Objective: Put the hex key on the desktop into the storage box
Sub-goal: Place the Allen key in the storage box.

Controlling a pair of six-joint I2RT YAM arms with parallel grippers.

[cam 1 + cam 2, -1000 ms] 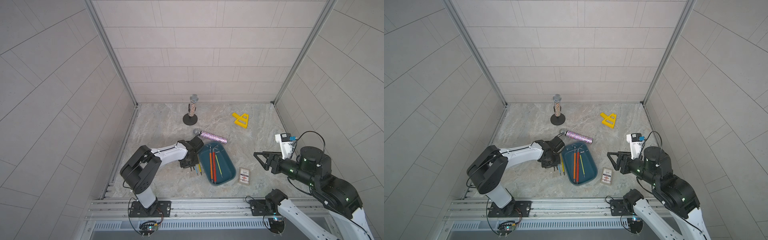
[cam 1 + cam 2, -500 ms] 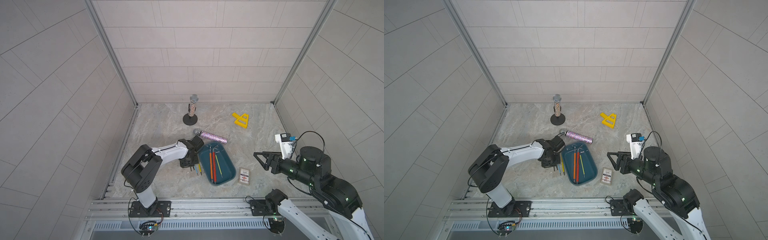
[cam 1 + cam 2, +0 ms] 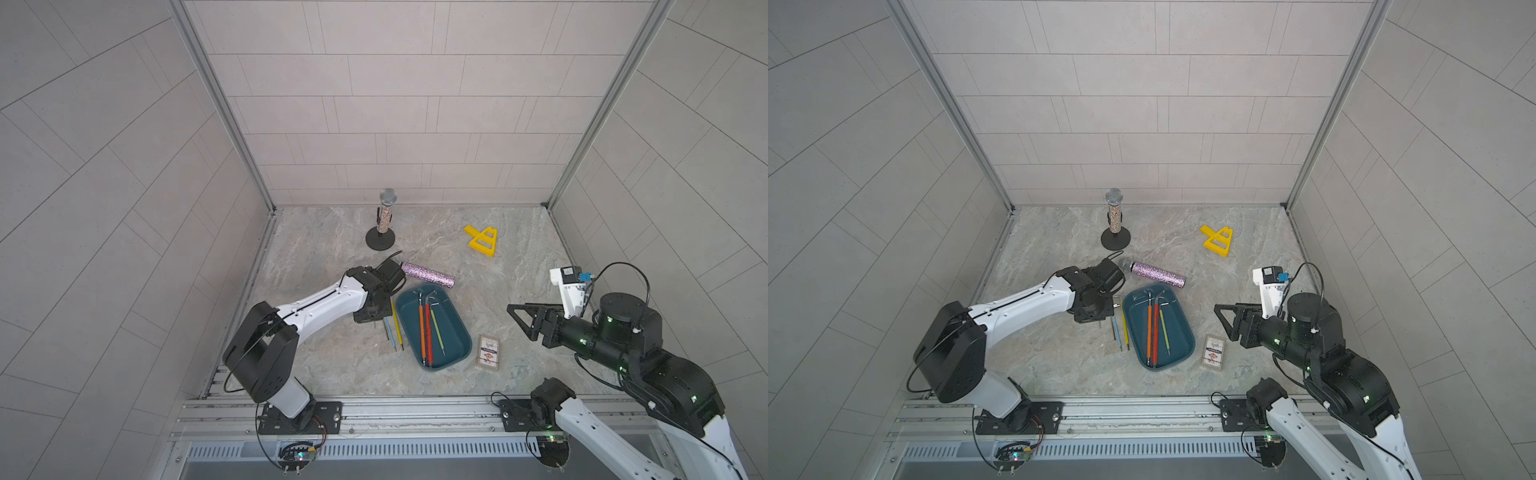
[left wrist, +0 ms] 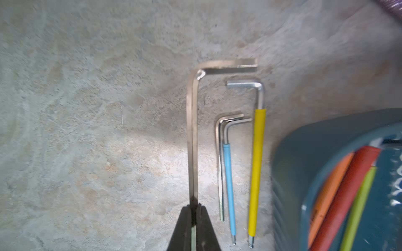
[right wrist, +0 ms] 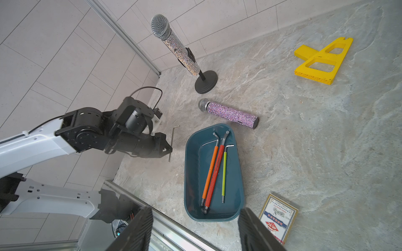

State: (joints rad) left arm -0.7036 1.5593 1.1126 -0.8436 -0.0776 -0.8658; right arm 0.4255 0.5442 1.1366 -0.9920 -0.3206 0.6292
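1. The left pincer (image 4: pixel 193 206) was pressed together on the bare hex key (image 4: pixel 192 130). It pinched the long arm toward the straight end, far from the bend. Whether the key rested on the counter (image 4: pixel 87 152) or hung clear of it could not be told.
2. Gripped so far off its middle, the thin shaft would probably swing or slide between the pads. It might then drop short of the storage box (image 4: pixel 293 152) at the frame's lower right.
3. Between key and box lay a thin bare hex key (image 4: pixel 219 169), a blue-sleeved hex key (image 4: pixel 229 184) and a yellow-sleeved hex key (image 4: pixel 255 173). A low carry would likely sweep them or catch the box wall.
4. Inside the box lay an orange-sleeved hex key (image 5: pixel 210 171), a red-sleeved hex key (image 5: pixel 215 171) and a green-sleeved hex key (image 5: pixel 224 173), leaving bare floor on either side.
5. The right pincer (image 5: pixel 196 209) stood spread, well apart from the work.
6. A purple glitter microphone (image 3: pixel 428 276) lay just above the box in a top view, a possible snag. The upright microphone (image 3: pixel 384 216), yellow plastic frame (image 3: pixel 482 241) and playing-card box (image 3: pixel 488 351) blocked nothing.
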